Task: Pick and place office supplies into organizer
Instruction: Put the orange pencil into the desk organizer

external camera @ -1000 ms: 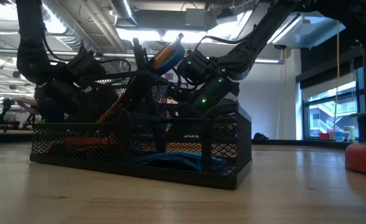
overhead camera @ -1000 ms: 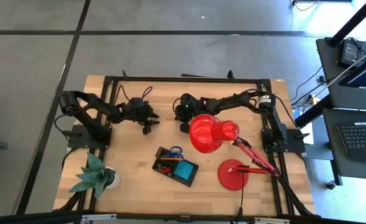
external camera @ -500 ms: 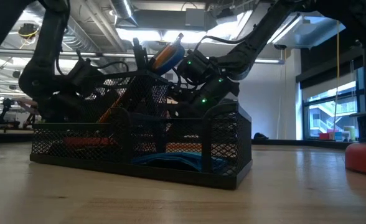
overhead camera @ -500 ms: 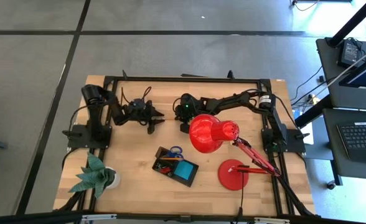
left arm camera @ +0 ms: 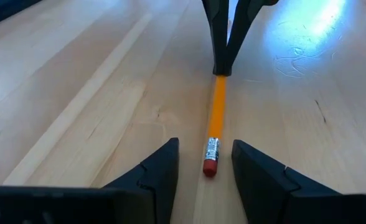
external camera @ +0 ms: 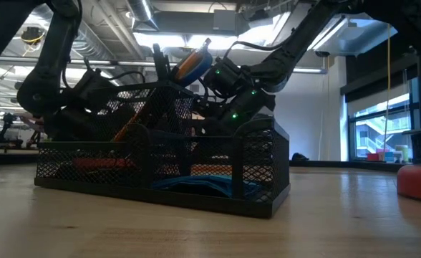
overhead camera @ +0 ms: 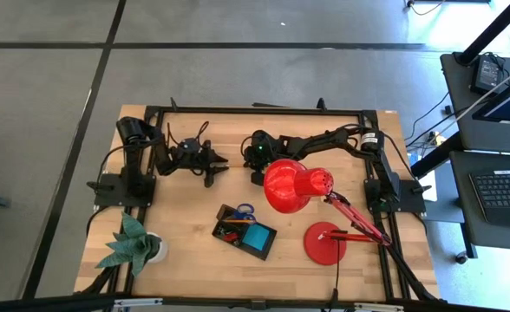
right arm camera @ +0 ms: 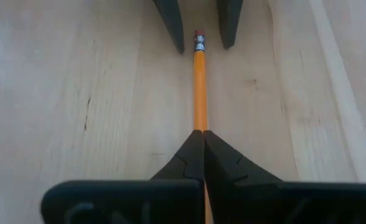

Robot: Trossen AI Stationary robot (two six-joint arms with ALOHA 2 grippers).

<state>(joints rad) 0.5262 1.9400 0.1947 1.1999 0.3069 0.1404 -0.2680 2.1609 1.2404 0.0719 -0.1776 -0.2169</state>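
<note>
wood table (overhead camera: 186, 217): carrying everything; the action is sitting at the far middle strip, between the two arm bases.
red lamp (overhead camera: 297, 185): shade hanging over the table's centre-right, covering part of the right arm from above; not a task item, just clutter to work around.
black mesh organizer (overhead camera: 245, 231): sitting near the front middle, well apart from both hands; blue sticky-note pad (overhead camera: 257, 236) and blue-handled scissors (overhead camera: 245, 209) are lying inside, so most of the sorting looks done.
right hand (right arm camera: 202, 138): clenched, fingers pressed together with tips sitting on the pencil's far end, likely pinning it flat so it is not rolling.
left hand (left arm camera: 205, 163): released, fingers standing apart and straddling the eraser end without touching it; looks like it is lining up to grasp.
pencil (left arm camera: 216, 117): yellow, red eraser, lying flat on the table between the two hands, pointing from one to the other; not in the organizer yet.
judgement: a two-arm assist is going on; one hand is steadying, the other is taking over for the carry.
</note>
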